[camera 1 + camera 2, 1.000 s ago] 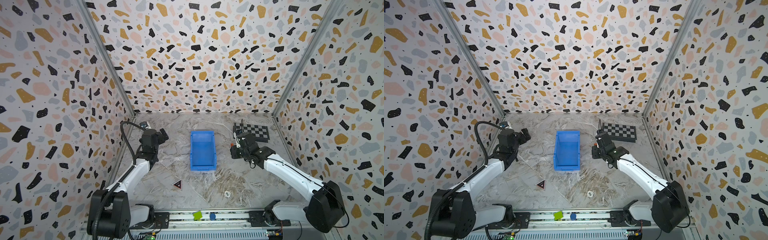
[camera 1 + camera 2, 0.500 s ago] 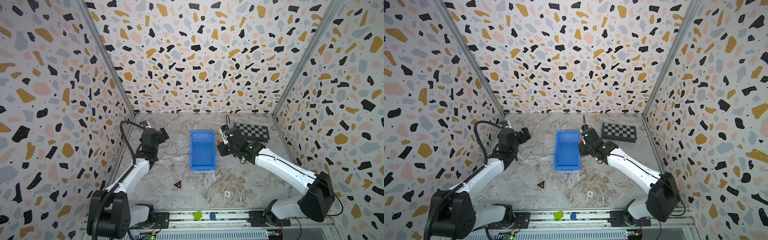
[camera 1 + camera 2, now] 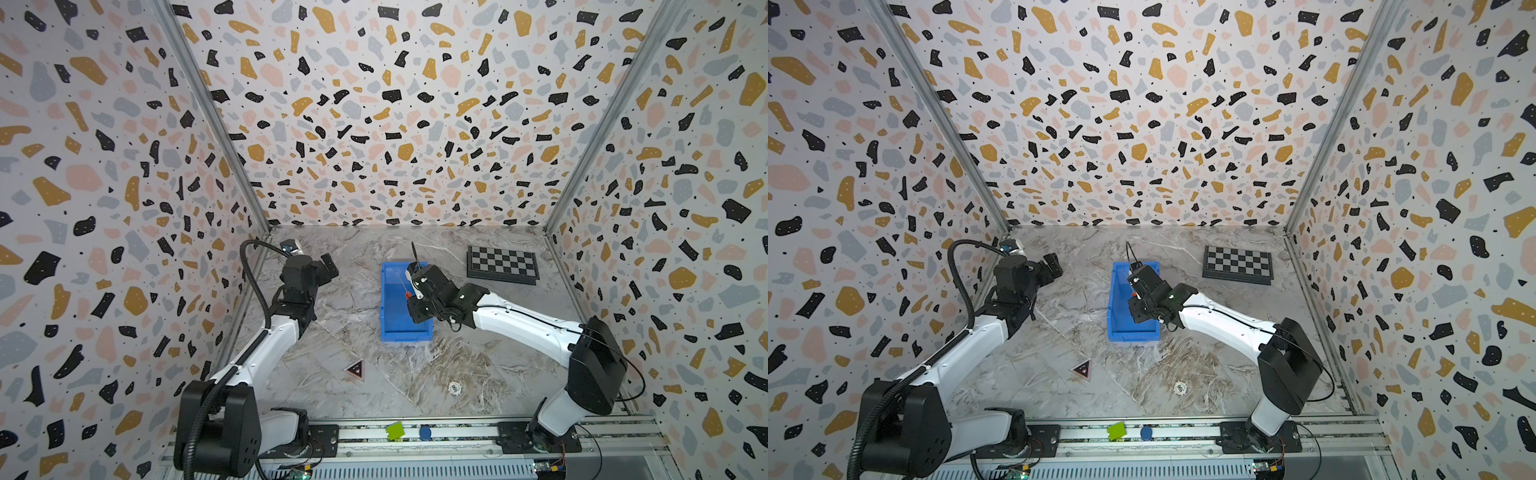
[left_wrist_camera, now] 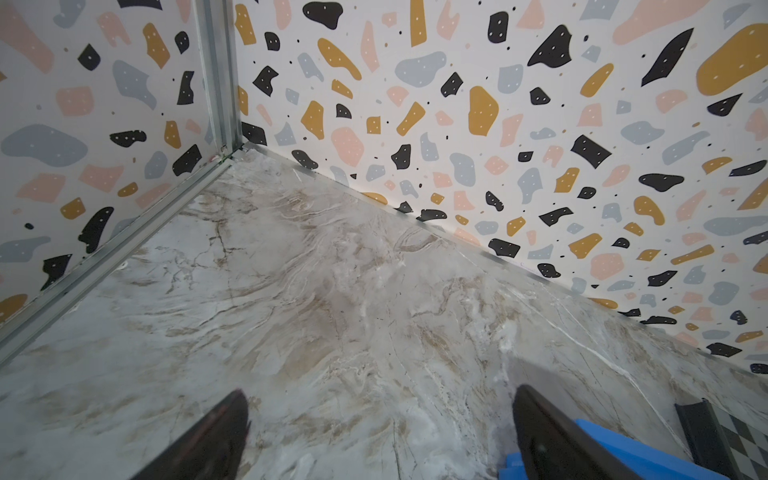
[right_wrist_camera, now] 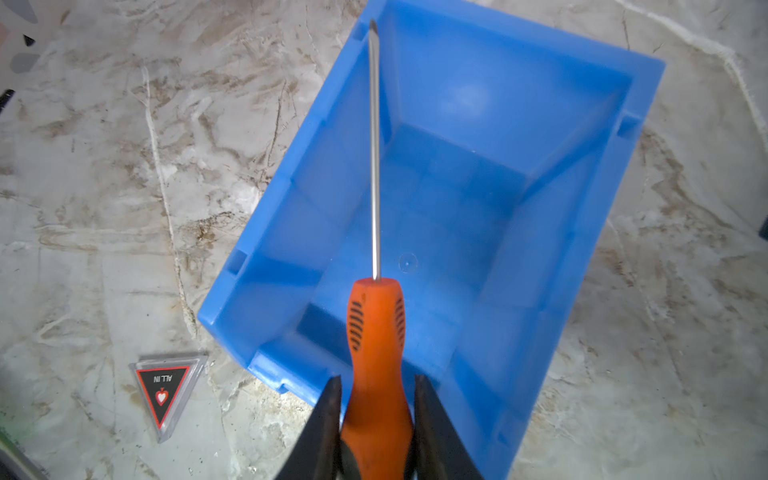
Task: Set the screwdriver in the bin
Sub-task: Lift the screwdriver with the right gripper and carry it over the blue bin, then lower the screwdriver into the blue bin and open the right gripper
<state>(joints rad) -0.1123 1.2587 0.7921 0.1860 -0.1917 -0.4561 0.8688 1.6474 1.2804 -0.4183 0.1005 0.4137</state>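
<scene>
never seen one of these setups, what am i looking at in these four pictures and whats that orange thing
Two white robot arms reach over a marble table inside patterned walls. Two pictures look down from one overhead camera; the other two come from cameras on the arms' wrists. The right arm has its jaws shut on a screwdriver with an orange handle, held above an empty blue bin. The left arm hovers with jaws open, holding nothing. Also on the table: a chequered board and a triangular card.

Your arms: white links, black joints. Left arm: corrugated black cable. Right arm: thin wire. Right tool: black fingers.
</scene>
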